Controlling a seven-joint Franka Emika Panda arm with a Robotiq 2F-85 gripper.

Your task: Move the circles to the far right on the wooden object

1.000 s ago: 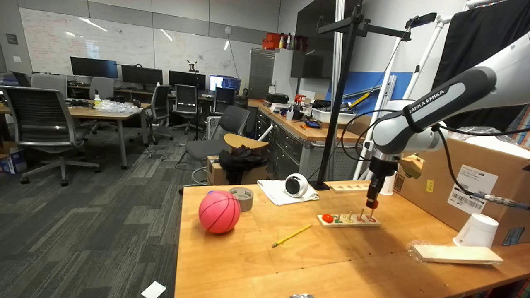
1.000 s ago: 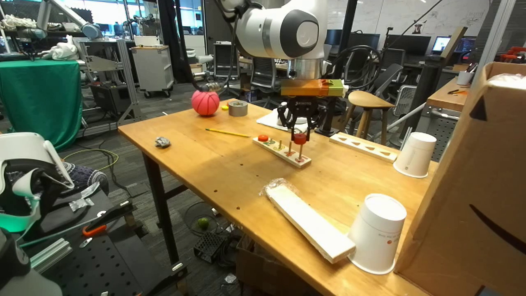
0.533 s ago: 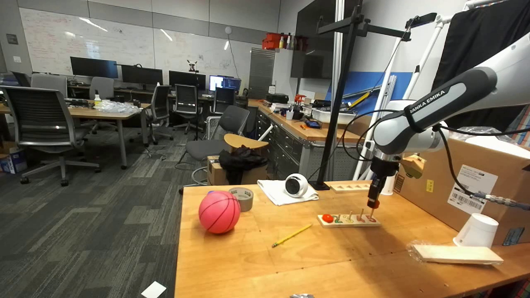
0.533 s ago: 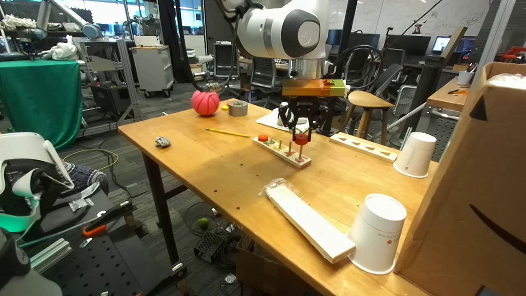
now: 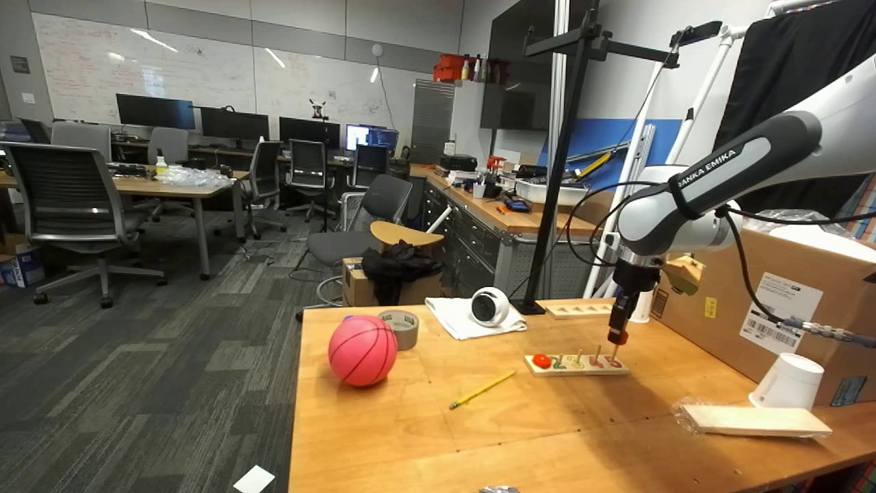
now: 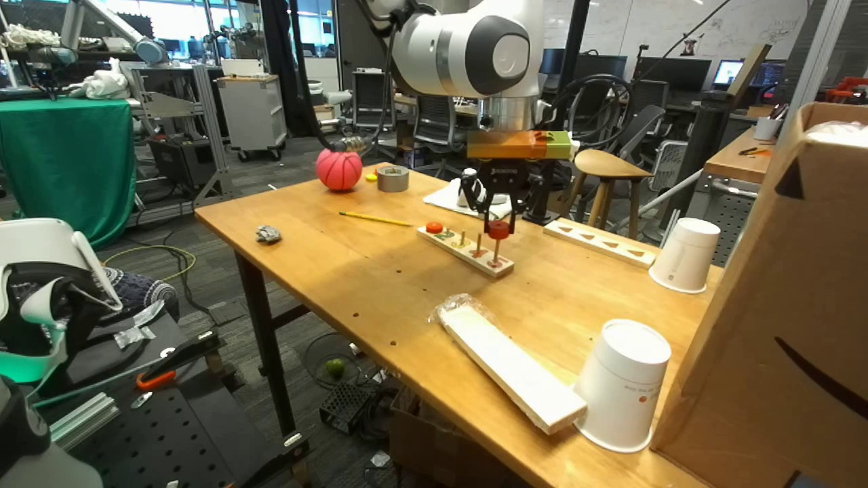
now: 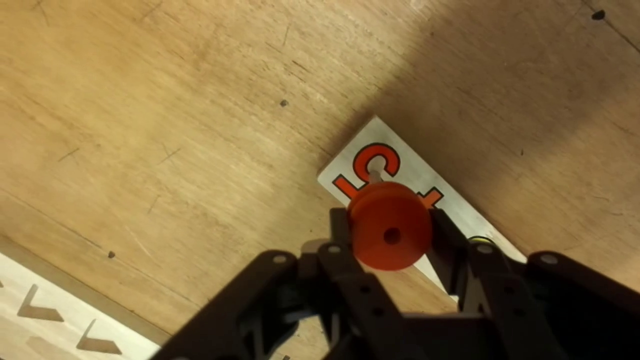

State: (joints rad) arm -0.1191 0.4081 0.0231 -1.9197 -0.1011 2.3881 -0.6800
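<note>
A: Wrist view first. State of the black two-finger gripper (image 7: 390,227)?

B: Clamped on a glossy red round piece (image 7: 395,252), one finger against each side. The hole in its top shows clearly only here. Below the fingers lies the end of a flat pale wooden board (image 7: 415,172); a red numeral 5 (image 7: 377,149) is legible.

A: Next?

B: In an exterior view, a thin wooden peg (image 6: 496,249) stands under the held piece; whether it enters, I cannot tell. At the board's other end, well apart from the fingers, sits a flat orange-red round piece (image 6: 434,228), seen only in both exterior views.

A: Last view, and writing?

B: In an exterior view, a finger partly hides the held piece. Above the fingers, the white and dark-grey robot arm (image 5: 773,144) reads "RANKA EMIKA". Well apart from them, a white barcode label (image 5: 780,315) on a brown cardboard box (image 5: 845,301) carries print too small to read.
</note>
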